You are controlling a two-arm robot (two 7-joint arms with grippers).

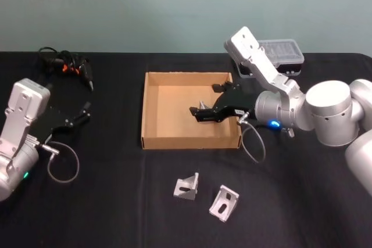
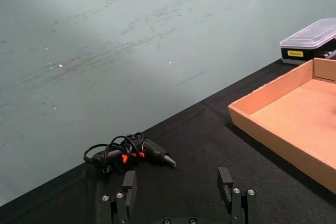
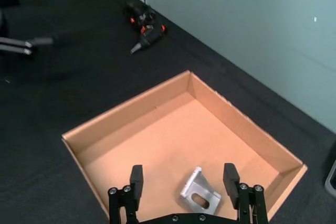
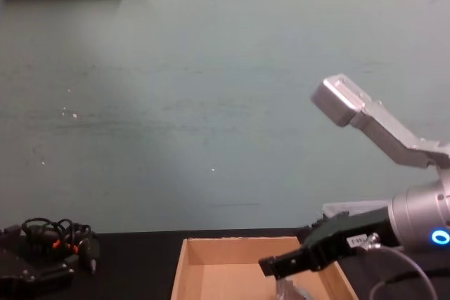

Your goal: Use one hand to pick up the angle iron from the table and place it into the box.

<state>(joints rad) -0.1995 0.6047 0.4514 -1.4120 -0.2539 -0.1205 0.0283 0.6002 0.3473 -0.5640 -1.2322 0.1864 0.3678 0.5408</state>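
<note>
Looking through the right wrist view, you find the black two-finger right gripper [image 3: 183,179] poised over the shallow tan cardboard box [image 3: 126,109]. Its fingers [image 3: 136,179] are spread wide and grip nothing. A bent silver metal angle iron [image 3: 199,198] lies flat on the box floor between them, touching neither.

In the head view, that gripper sits low over the right half of the box, and its silver-grey arm reaches in across the right wall. On the matte black table [image 1: 116,201], in front of the box, lie a second angle iron [image 1: 187,187] and a third angle iron [image 1: 224,203] just beside it. The left gripper [image 1: 86,112] is parked well to the left.

From the left wrist view, you see its fingers [image 2: 129,184] parted with nothing between them, and a tangled black cable bundle [image 2: 128,153] beyond.

In the chest view, the right gripper hangs at about the height of the box rim.

To my eye, you are at the release, with this piece delivered. Your next move calls for a straight lift, fingers kept apart, clear of the low walls and without nudging the iron.
</note>
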